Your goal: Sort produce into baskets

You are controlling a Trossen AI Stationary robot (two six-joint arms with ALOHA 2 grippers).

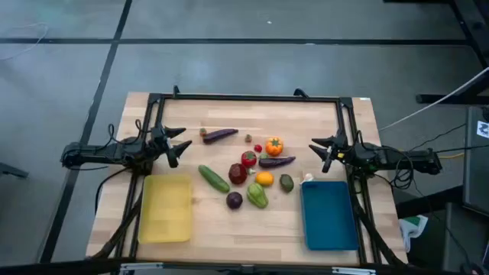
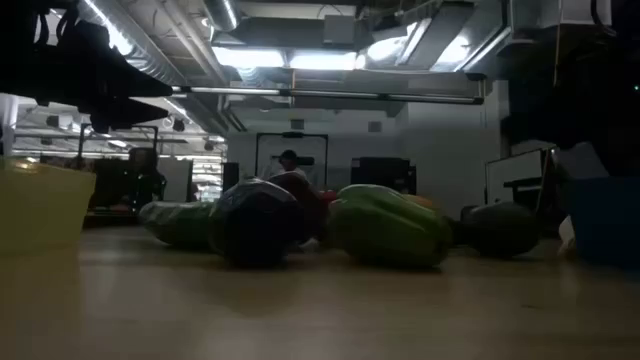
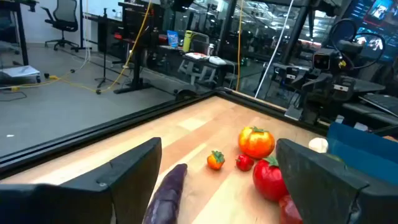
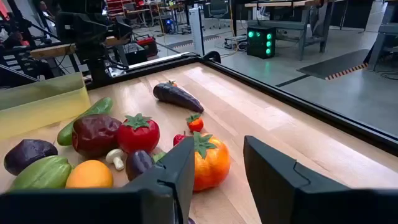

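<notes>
The produce lies in a loose cluster at the table's middle: a green cucumber (image 1: pixel 214 179), two purple eggplants (image 1: pixel 220 135) (image 1: pixel 276 161), an orange pepper (image 1: pixel 274 145), a red tomato (image 1: pixel 248 159), a dark red apple (image 1: pixel 238 174), an orange (image 1: pixel 264 179), a green pepper (image 1: pixel 257 195) and an avocado (image 1: pixel 286 182). The yellow basket (image 1: pixel 166 208) lies near left, the blue basket (image 1: pixel 328 215) near right. My left gripper (image 1: pixel 180 144) is open and empty left of the cluster. My right gripper (image 1: pixel 319 150) is open and empty right of it.
A dark metal frame (image 1: pixel 244 98) runs along the table's far edge and down both sides. A small white piece (image 1: pixel 308 178) lies by the blue basket's far corner. Bare wood shows between the two baskets near the front edge.
</notes>
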